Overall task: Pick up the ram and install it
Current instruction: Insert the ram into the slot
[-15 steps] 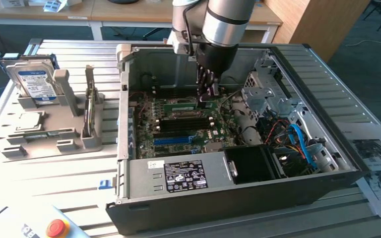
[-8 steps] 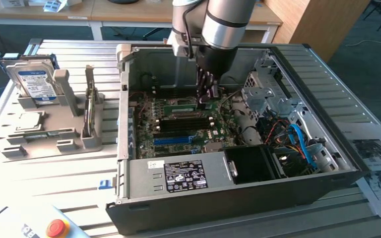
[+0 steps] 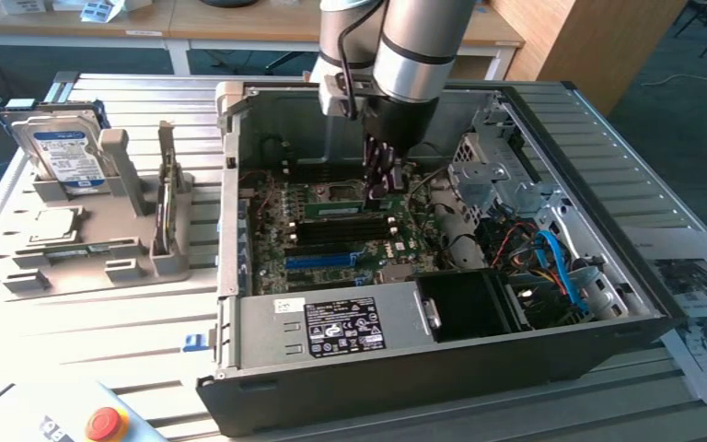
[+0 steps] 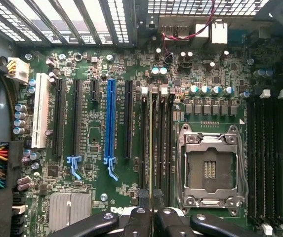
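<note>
pincer [image 4: 151, 198] closed on near end of ram [image 4: 151, 143], which lies edge-on along slot beneath pincer. judgement: keep it upright, press straight down, no twist.

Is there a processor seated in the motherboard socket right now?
No, the socket is bare, with its contact field exposed inside the metal frame.

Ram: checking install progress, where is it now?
Inside the open computer case, mid exterior view, the ram stands edge-on at a memory slot beside the empty processor socket, under the gripper.
</note>
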`<state>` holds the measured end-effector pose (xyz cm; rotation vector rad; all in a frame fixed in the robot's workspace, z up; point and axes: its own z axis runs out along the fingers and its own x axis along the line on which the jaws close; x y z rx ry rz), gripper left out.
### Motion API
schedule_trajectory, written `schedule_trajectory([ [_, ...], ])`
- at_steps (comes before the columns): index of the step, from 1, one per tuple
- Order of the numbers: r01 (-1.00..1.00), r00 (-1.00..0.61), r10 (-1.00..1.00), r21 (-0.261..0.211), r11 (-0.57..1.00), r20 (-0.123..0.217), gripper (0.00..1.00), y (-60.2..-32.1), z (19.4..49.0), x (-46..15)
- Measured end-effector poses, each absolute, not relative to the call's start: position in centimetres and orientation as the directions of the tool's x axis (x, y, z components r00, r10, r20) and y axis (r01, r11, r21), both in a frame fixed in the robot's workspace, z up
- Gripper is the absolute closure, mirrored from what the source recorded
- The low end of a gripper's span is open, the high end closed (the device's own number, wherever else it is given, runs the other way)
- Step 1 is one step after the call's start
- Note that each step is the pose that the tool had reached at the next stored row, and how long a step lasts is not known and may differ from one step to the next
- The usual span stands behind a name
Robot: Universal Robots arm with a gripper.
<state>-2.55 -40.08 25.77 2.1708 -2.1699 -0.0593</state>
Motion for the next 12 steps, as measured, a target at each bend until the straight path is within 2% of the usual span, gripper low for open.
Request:
schedule_trajectory([
  [12,-0.997,0.001,-1.0,0.078,0.001,0.023,0.88,-40.82,25.71,-2.56],
])
